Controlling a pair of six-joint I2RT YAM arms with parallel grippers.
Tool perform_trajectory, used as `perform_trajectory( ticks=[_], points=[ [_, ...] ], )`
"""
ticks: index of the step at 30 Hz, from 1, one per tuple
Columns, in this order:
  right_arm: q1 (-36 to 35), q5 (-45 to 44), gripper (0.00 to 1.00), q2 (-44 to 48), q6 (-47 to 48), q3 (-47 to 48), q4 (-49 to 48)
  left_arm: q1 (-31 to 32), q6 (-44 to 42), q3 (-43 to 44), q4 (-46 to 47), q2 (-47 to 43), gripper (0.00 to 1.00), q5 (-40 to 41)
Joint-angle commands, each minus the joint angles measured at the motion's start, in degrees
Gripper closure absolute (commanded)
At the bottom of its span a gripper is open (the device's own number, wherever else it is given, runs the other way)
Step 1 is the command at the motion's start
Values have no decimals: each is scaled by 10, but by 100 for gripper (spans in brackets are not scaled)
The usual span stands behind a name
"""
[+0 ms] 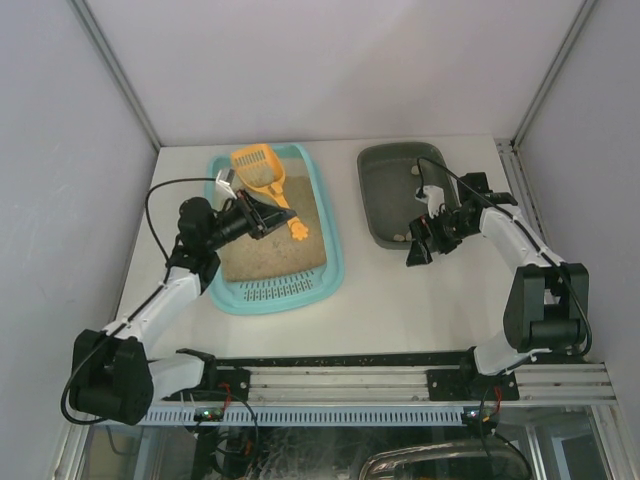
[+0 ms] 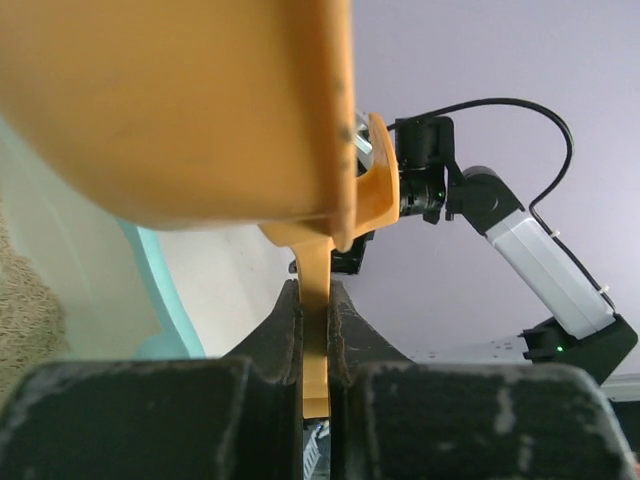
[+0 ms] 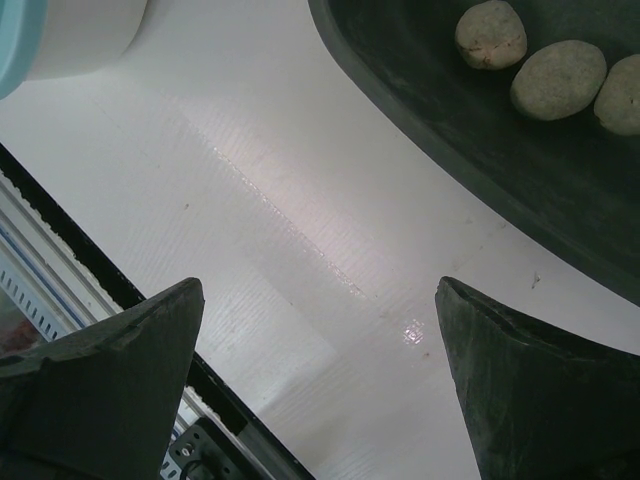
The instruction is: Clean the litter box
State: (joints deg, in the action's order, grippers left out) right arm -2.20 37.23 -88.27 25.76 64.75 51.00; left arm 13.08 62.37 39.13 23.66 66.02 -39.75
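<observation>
The light-teal litter box (image 1: 336,262) lies left of centre, tan litter (image 1: 270,250) inside and a slotted grate at its near end. An orange scoop (image 1: 256,166) sits over its far end, its handle running back toward the middle. My left gripper (image 1: 266,212) is shut on that handle. In the left wrist view the handle (image 2: 315,330) is clamped between both fingers of the left gripper (image 2: 315,292), with the scoop's pan (image 2: 200,100) filling the top and the teal rim (image 2: 150,290) below. My right gripper (image 1: 418,250) (image 3: 318,300) hangs open and empty above the bare tabletop beside the grey tray.
A dark grey tray (image 1: 388,190) (image 3: 480,130) stands at the back right with a few pale stones (image 3: 558,78) in it. A corner of the litter box (image 3: 12,60) shows at the right wrist view's top left. Black rails (image 1: 330,360) run along the table's near edge.
</observation>
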Motion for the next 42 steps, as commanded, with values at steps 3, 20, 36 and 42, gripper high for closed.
perform_trajectory(
  ticks=[3, 20, 36, 42],
  points=[
    [20, -3, 0, 37, 0, 0, -18, 40, 4, 31, 18, 32, 100, -27],
    [187, 88, 0, 174, -97, -32, -114, 249, -278, 524, -519, 349, 100, 191],
    [175, 107, 0, 179, -82, -32, -104, 380, -385, 1006, -868, 727, 100, 421],
    [155, 92, 0, 180, -75, -31, -106, 382, -406, 989, -869, 717, 100, 447]
  ],
)
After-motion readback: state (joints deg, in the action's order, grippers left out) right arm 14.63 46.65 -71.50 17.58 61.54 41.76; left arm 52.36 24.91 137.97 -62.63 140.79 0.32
